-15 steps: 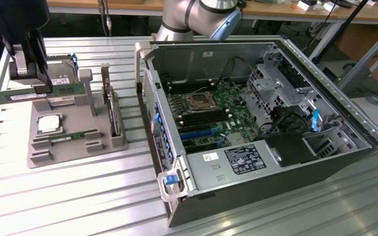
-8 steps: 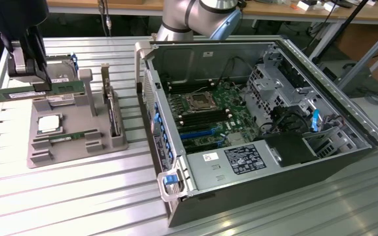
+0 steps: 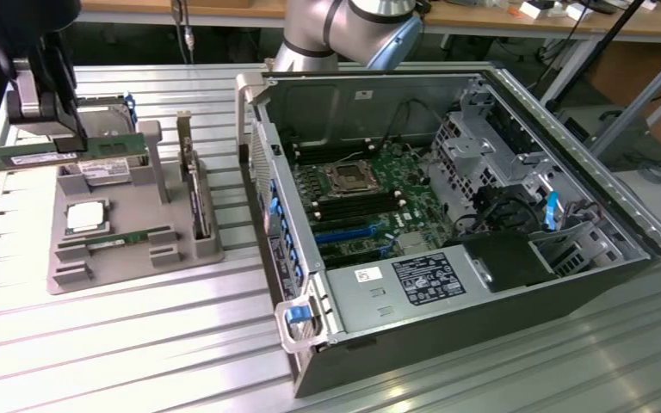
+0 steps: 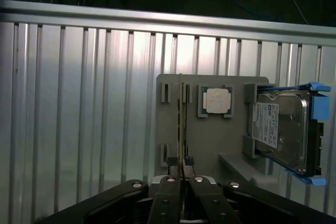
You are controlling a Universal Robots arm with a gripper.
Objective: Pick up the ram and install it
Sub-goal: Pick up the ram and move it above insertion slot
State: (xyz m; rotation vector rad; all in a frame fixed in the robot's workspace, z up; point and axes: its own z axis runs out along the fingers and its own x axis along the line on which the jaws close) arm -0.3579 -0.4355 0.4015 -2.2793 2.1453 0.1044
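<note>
The gripper (image 4: pixel 181 177) is clamped on the ram (image 4: pixel 180 124), holding the thin green stick edge-on over the grey tray (image 4: pixel 210 140). On the tray lie a square processor (image 4: pixel 216 100) and, at one end, a blue-framed hard drive (image 4: pixel 278 129). Beside the tray stands the open computer case (image 3: pixel 446 215).

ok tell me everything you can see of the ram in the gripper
The ram is a long, thin green circuit board with a pale label on its face. It is held level, standing on its long edge, and the wrist view shows it edge-on as a narrow strip. The gripper is shut on it near the middle. It hangs above the grey tray, apparently clear of it, at the exterior view's left.
</note>
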